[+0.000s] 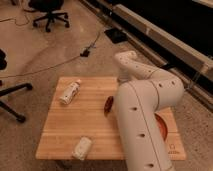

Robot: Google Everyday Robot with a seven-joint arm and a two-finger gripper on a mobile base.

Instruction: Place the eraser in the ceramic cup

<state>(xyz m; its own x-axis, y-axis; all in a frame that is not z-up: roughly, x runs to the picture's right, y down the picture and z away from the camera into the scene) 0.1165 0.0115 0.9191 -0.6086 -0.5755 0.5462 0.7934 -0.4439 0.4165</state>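
Note:
The ceramic cup (82,148) is a small whitish cylinder near the front edge of the wooden table (75,125), left of my arm. It seems to lie on its side. The eraser does not show; it is hidden or out of view. My white arm (142,115) rises from the front right, bends over the table's right half and ends near the back edge. The gripper itself is hidden behind the arm's links, so it is not in view.
A white bottle with a label (69,92) lies at the table's back left. A dark red pepper-like object (107,105) lies mid-table beside my arm. An orange plate (163,128) peeks out at the right. Office chairs and cables are on the floor behind.

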